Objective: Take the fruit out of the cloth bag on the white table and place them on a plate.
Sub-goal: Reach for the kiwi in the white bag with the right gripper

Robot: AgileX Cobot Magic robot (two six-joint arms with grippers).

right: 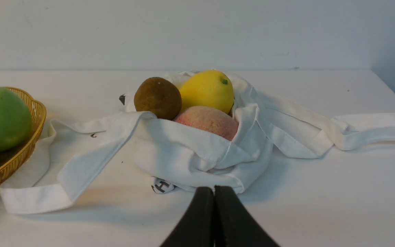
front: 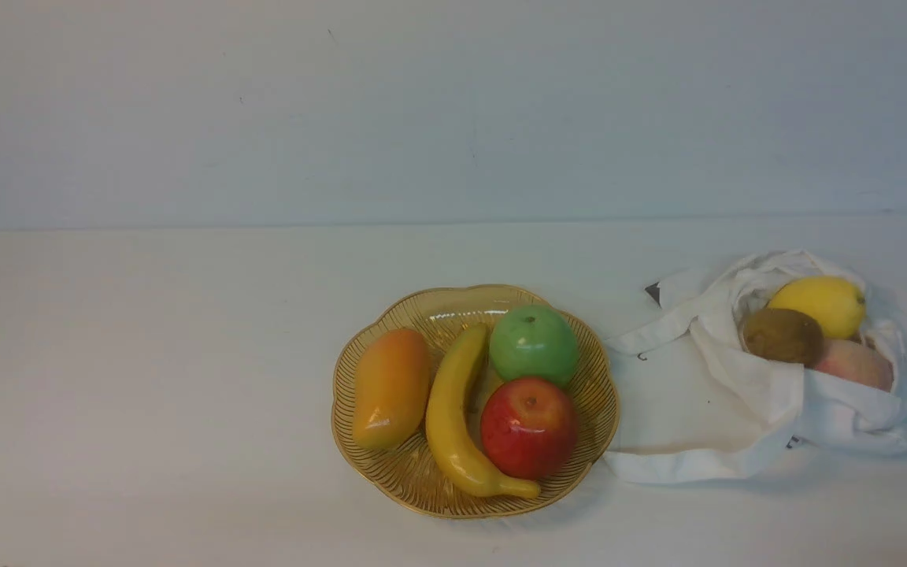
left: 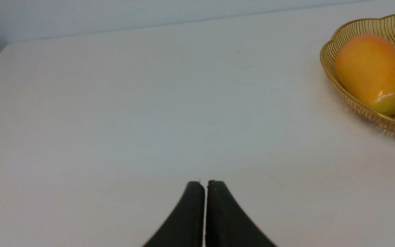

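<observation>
The white cloth bag (front: 721,394) (right: 197,154) lies slumped on the white table (front: 146,354), to the right of the amber plate (front: 475,498). In its open mouth rest a brown kiwi (front: 782,335) (right: 157,97), a yellow lemon (front: 819,305) (right: 207,90) and a pink peach (front: 853,364) (right: 207,121). My right gripper (right: 214,188) is shut and empty, just short of the bag's near side. Over bare table, left of the plate (left: 362,106), my left gripper (left: 206,182) is shut with nothing in it. Neither arm shows in the front view.
The plate holds a mango (front: 390,387) (left: 374,72), a banana (front: 457,417), a green apple (front: 533,344) (right: 2,118) and a red apple (front: 529,427). The bag's straps (right: 358,132) trail across the table. A pale wall (front: 453,110) rises behind.
</observation>
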